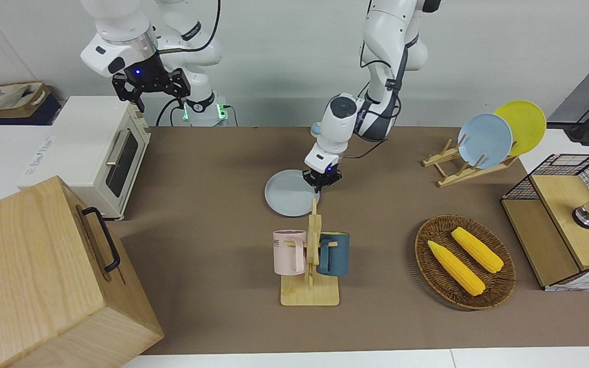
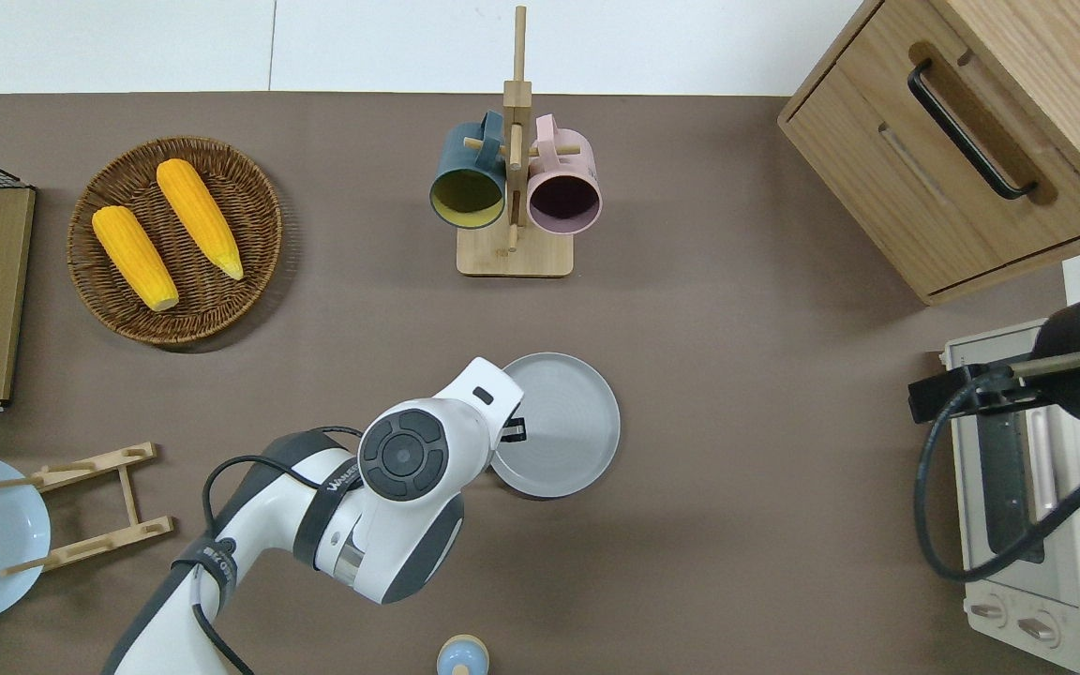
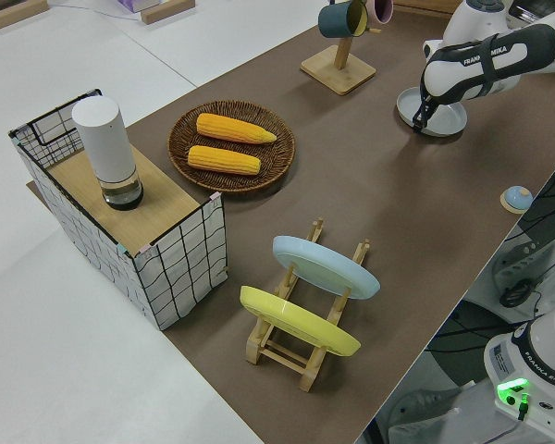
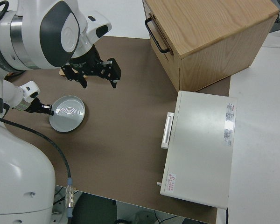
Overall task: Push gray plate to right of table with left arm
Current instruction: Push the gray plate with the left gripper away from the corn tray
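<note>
Left gripper (image 1: 321, 182) is positioned low at the rim of the gray plate (image 1: 289, 192), on the edge facing the left arm's end of the table (image 2: 746, 525); its fingers are closed. In the overhead view the contact point is located at the plate's 9 o'clock. The plate is laid flat near the table's middle. From its 3 o'clock edge, bare mat is seen up to the toaster oven (image 2: 1037, 487). At 12 o'clock the mug rack (image 2: 514, 187) is placed, apart from the rim. The right arm is parked, its gripper (image 1: 151, 87) spread wide.
</note>
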Robot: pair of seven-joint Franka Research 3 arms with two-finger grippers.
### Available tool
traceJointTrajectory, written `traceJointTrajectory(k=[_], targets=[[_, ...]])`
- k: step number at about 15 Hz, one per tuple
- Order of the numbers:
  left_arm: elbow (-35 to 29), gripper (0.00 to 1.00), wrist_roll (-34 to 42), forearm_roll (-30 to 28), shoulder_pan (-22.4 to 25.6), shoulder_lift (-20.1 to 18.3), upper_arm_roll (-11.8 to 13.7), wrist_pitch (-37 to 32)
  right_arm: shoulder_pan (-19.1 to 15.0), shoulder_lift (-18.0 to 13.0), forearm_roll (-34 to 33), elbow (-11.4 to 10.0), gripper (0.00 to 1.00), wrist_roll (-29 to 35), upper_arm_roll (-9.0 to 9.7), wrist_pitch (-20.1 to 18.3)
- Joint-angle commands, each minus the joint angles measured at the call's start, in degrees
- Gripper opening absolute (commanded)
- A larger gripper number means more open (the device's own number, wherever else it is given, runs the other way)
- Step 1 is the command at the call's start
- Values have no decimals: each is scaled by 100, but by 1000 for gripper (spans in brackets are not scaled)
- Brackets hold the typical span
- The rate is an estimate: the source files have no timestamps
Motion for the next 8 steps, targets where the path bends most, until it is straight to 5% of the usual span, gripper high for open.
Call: traceJointTrajectory(k=[1, 8], targets=[[355, 0, -380, -28, -363, 421, 29, 64, -115, -14, 25, 53, 983, 75, 92, -89], [909, 0, -1013, 24, -855, 772, 29, 56, -115, -14, 25, 53, 983, 66, 92, -89]])
